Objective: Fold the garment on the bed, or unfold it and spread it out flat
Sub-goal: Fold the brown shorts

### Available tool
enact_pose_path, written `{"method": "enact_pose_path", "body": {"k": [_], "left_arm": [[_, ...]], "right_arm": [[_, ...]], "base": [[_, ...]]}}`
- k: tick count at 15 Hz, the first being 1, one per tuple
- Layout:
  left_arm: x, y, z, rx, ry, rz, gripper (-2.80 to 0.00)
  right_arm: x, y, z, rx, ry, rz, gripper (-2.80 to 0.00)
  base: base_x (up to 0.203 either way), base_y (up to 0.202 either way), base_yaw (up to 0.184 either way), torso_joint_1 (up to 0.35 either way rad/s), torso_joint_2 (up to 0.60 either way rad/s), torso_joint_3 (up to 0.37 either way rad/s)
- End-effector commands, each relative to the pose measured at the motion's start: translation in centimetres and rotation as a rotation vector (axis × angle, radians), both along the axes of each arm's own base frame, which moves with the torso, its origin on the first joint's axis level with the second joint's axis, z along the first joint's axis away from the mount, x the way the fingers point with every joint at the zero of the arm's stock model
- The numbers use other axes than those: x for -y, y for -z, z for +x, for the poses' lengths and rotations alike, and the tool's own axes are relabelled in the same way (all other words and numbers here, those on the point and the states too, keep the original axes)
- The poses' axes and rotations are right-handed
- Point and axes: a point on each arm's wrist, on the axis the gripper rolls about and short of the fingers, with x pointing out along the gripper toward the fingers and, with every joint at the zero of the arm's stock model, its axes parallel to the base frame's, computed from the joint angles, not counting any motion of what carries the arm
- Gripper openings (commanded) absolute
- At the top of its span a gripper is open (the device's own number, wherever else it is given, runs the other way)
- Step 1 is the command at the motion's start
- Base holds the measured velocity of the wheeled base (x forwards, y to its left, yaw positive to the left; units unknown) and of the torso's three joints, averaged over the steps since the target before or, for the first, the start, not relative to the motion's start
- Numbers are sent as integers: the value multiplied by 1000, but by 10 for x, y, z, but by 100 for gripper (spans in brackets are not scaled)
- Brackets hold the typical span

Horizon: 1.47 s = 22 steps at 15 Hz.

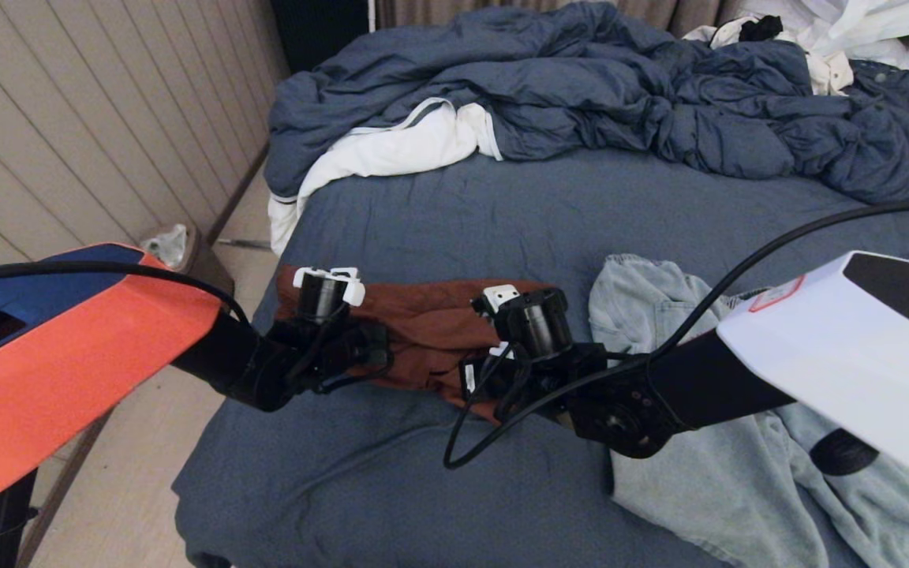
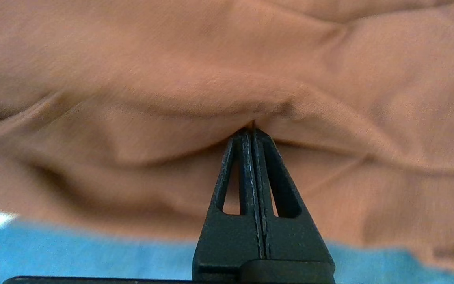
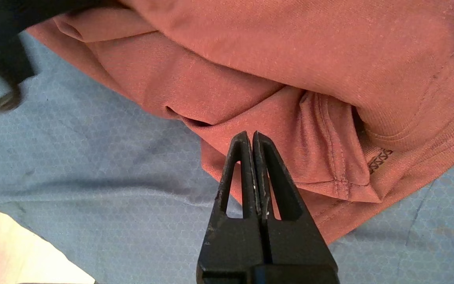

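Observation:
A rust-brown garment [image 1: 431, 323] lies bunched in a long strip on the slate-blue sheet of the bed [image 1: 502, 213], near its front left. Both wrists hover over it, the left arm [image 1: 265, 363] at its left end and the right arm [image 1: 620, 394] at its right end. In the left wrist view my left gripper [image 2: 252, 130] is shut, its tips pinching a raised fold of the garment [image 2: 227, 86], with creases running to the tips. My right gripper [image 3: 252, 134] is shut, its tips at the cloth near the garment's front edge [image 3: 329, 79].
A pale denim garment [image 1: 660, 300] lies crumpled to the right, partly under the right arm. The puffy blue duvet [image 1: 581, 87] with white lining [image 1: 391, 150] is heaped across the back, with white clothes [image 1: 841, 31] behind it. The bed's left edge drops to the floor [image 1: 147, 442] by a small bin [image 1: 166, 244].

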Motion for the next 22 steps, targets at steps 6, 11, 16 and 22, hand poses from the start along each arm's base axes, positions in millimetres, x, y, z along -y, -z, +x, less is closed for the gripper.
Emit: {"method": "enact_pose_path", "body": {"k": [6,11,16,22], "left_arm": [[9,-8,60,126,-129,-22,-280],[3,-32,89,218,-314,-52,-280],[10,-50,91,273,-471,-96,-280],[32,-34,66,175,-396,-46,-280]], "right_arm": [[-1,3,0,12,1,4,-280],[-1,2,-1,19,2,12,-280],[0,-1,0,24,6,15,-280],[1,-3,0,31,9,15,-280]], "base": [[0,0,0,0,0,0],[0,0,0,0,0,0],[0,0,0,0,0,0],[0,0,0,0,0,0]]}}
